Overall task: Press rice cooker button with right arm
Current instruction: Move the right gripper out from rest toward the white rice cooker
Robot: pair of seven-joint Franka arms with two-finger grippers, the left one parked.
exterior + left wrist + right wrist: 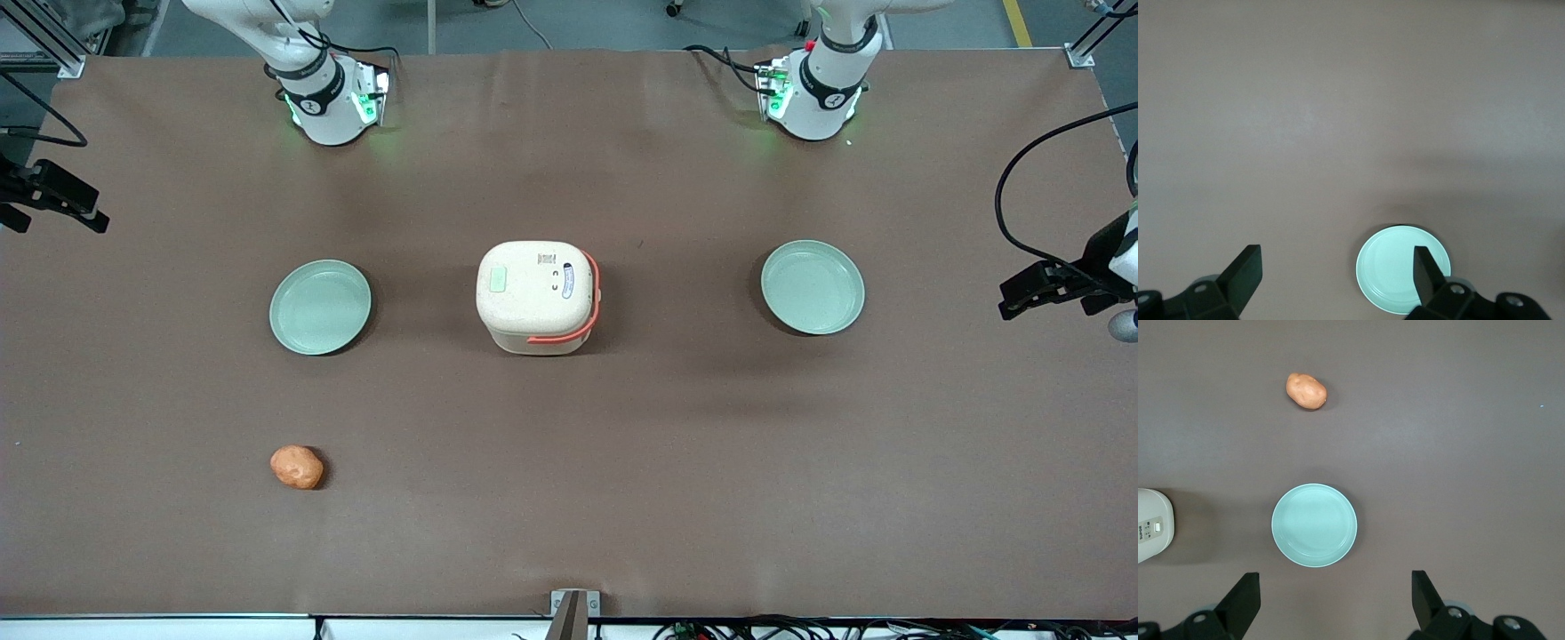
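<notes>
The rice cooker (pixel 537 296) sits mid-table, lid shut, its button (pixel 497 280) on top toward the working arm's end, well apart from the gripper (pixel 1331 603), which hangs high over the plate (pixel 1314 525) with fingers (pixel 1245 600) spread wide and empty.

I'm looking down past the pincer (pixel 1331 600), its fingers (pixel 1245 597) spread wide above the brown counter (pixel 1458 453). A plate (pixel 1314 525) is lying just beneath, a potato (pixel 1306 391) well apart, and the cooker (pixel 1151 523) is showing at the edge.
</notes>
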